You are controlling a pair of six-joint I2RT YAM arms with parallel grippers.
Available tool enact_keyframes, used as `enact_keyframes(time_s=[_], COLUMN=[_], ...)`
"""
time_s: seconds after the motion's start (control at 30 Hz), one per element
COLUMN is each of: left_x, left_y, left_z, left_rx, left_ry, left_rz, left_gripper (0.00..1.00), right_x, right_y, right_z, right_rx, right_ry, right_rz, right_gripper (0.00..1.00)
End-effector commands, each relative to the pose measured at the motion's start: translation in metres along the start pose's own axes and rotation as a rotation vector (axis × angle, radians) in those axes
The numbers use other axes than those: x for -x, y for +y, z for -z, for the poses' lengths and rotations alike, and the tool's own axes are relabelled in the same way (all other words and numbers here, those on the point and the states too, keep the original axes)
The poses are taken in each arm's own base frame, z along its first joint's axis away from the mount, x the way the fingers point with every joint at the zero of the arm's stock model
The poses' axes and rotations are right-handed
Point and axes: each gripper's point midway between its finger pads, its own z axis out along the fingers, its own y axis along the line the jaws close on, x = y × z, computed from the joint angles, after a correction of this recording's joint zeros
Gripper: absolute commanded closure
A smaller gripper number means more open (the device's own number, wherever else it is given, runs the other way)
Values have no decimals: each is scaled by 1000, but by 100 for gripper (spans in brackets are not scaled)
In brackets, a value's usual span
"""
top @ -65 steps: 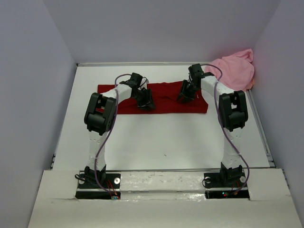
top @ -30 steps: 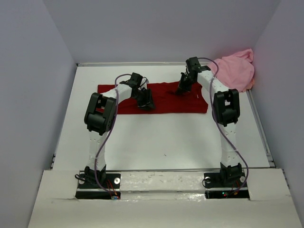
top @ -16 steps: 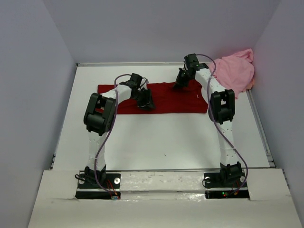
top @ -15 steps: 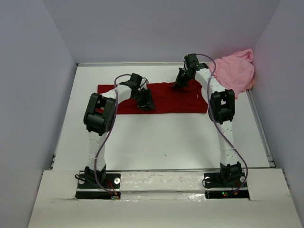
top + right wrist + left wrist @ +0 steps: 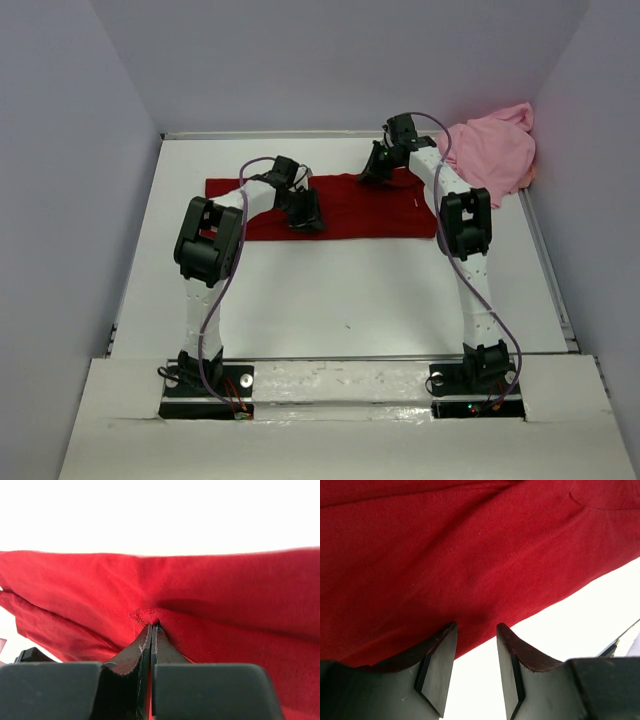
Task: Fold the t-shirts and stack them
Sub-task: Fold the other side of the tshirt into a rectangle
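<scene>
The dark red t-shirt [image 5: 350, 212] lies as a long flat strip across the far middle of the table. The light pink t-shirt [image 5: 495, 150] sits crumpled in the far right corner. My left gripper [image 5: 305, 215] hovers over the red shirt's near edge, open. In the left wrist view its gripper [image 5: 476, 626] has only red cloth [image 5: 445, 555] and white table below the gap. My right gripper [image 5: 372, 175] is at the strip's far edge. In the right wrist view that gripper [image 5: 151, 625] is shut on a pinched-up hem of the red t-shirt [image 5: 225, 590].
The white table [image 5: 330, 300] is boxed in by pale walls on the left, right and back. The pink heap leans against the right wall. Both arm bases stand at the near edge.
My right gripper has moved toward the far edge and slightly left, carrying the pinched red hem over the strip. The left arm has stayed still.
</scene>
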Motion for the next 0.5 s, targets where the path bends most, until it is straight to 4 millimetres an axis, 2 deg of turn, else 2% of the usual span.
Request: enact_keyframes(time_s=[0.0, 0.2, 0.27, 0.3, 0.33, 0.37, 0.43, 0.47], left_x=[-49, -50, -51, -51, -52, -52, -56, -56], left_y=[38, 36, 36, 37, 38, 38, 39, 39], left_z=[-2, 0, 0, 1, 1, 1, 1, 1], left_rx=[143, 141, 141, 142, 143, 143, 144, 143], left_ry=[142, 139, 141, 140, 144, 144, 150, 151], left_rz=[36, 32, 31, 32, 34, 34, 34, 32], left_gripper=[48, 48, 48, 48, 48, 48, 48, 48], right_x=[28, 37, 38, 39, 40, 41, 44, 46], right_y=[26, 25, 27, 27, 28, 27, 24, 24], right_z=[2, -3, -5, -5, -6, -7, -7, -5], right_rx=[95, 99, 111, 113, 120, 119, 99, 97], right_ry=[-96, -127, -134, -136, -141, -143, -160, -167], right_rz=[125, 181, 196, 205, 215, 223, 233, 244], right_gripper=[100, 100, 92, 85, 66, 56, 29, 25])
